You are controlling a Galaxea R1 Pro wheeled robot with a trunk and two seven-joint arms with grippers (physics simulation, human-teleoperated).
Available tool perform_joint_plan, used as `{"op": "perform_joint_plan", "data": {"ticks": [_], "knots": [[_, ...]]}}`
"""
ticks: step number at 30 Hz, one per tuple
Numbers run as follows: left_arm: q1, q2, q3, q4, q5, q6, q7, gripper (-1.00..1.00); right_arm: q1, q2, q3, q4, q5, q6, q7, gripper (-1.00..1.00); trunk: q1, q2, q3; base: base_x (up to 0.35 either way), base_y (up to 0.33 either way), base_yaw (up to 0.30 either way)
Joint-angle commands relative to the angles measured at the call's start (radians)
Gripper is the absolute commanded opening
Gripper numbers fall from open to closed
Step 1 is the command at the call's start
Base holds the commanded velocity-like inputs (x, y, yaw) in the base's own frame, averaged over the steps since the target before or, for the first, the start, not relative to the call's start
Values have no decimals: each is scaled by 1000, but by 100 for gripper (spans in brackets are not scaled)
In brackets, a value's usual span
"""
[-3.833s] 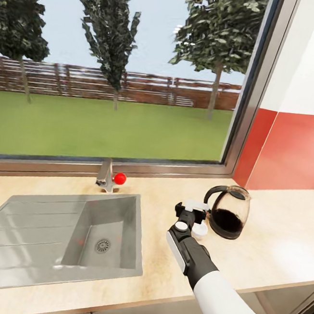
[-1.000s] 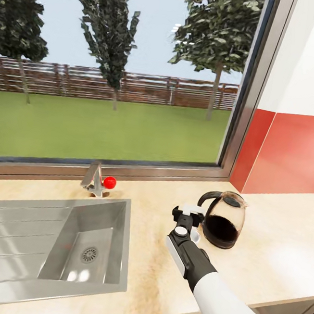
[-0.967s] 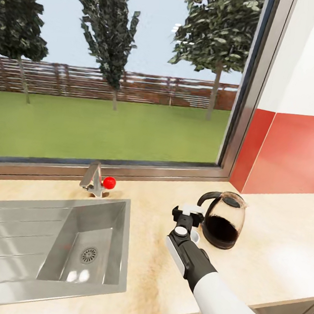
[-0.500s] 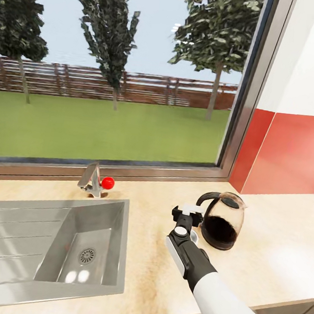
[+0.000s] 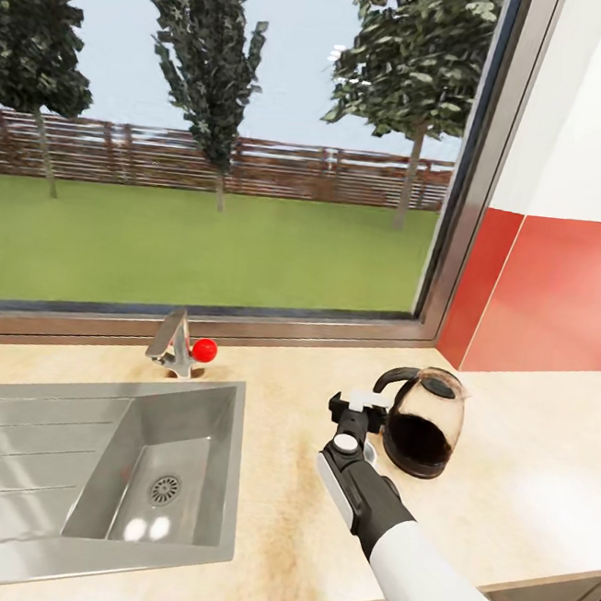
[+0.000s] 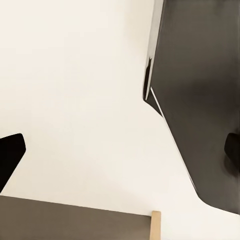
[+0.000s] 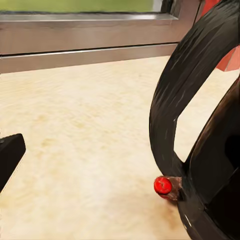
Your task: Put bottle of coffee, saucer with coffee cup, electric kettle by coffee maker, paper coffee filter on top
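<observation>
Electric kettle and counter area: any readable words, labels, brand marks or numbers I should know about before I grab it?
None readable. The electric kettle shows no text, just a plain red spot near its handle base. The kitchen countertop, sink and right gripper carry no lettering either.

- No readable text, label, brand, number or sign anywhere.
- Plain, unmarked surfaces on the electric kettle [image 5: 425, 423] and the kitchen countertop [image 5: 525, 454].

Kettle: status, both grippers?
Right gripper open beside the electric kettle, at its handle, nothing held. Left gripper: fingers apart, empty. Kettle upright on the countertop. Small white object under right wrist; identity unclear.
</observation>
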Motion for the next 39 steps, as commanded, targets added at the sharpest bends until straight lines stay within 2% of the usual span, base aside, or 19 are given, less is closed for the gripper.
{"op": "perform_joint_plan", "data": {"ticks": [1, 39], "knots": [[-2, 0, 7, 2, -11, 1, 4, 100, -1, 0, 3, 0, -3, 1, -6, 100, 1, -2, -2, 0, -3, 0], [-2, 1, 9, 2, -10, 2, 4, 100, -1, 0, 4, 2, -4, -13, -6, 100, 1, -2, -2, 34, -21, 0]]}}
